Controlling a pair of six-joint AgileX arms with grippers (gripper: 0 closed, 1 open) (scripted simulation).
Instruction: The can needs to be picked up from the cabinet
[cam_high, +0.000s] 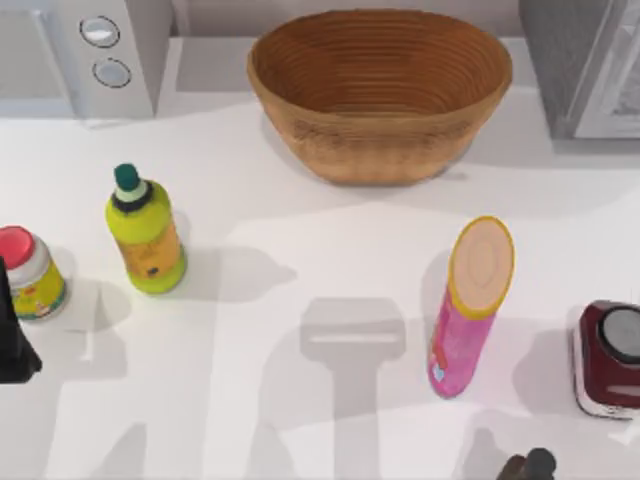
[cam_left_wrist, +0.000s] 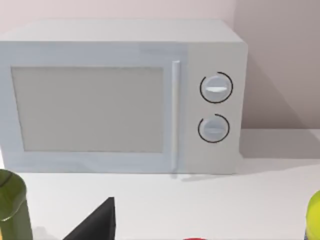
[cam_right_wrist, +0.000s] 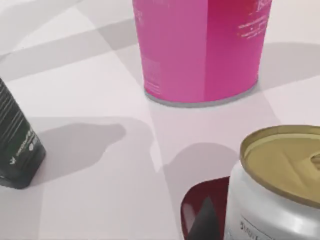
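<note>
The can (cam_high: 610, 358) stands upright by a dark red jar near the right edge of the white surface (cam_high: 300, 400), to the right of the tall pink tube (cam_high: 470, 305) and apart from it. In the right wrist view the can (cam_right_wrist: 280, 185) is close by, silver with a gold lid, and the pink tube (cam_right_wrist: 202, 50) stands beyond it, with a dark bottle (cam_right_wrist: 15, 145) lying off to one side. A dark part of the right arm (cam_high: 528, 466) sits at the near edge of the surface, just in front of the pink tube; whether its tool is open or closed cannot be told. A dark part of the left arm (cam_high: 12, 335) rests at the left edge, far left of the pink tube, beside a red-lidded jar (cam_high: 30, 272); its tool's state cannot be told either. A green bottle (cam_high: 146, 232) stands left of the pink tube, a wicker basket (cam_high: 380, 90) behind it, and a microwave (cam_left_wrist: 120, 95) at the back left.
</note>
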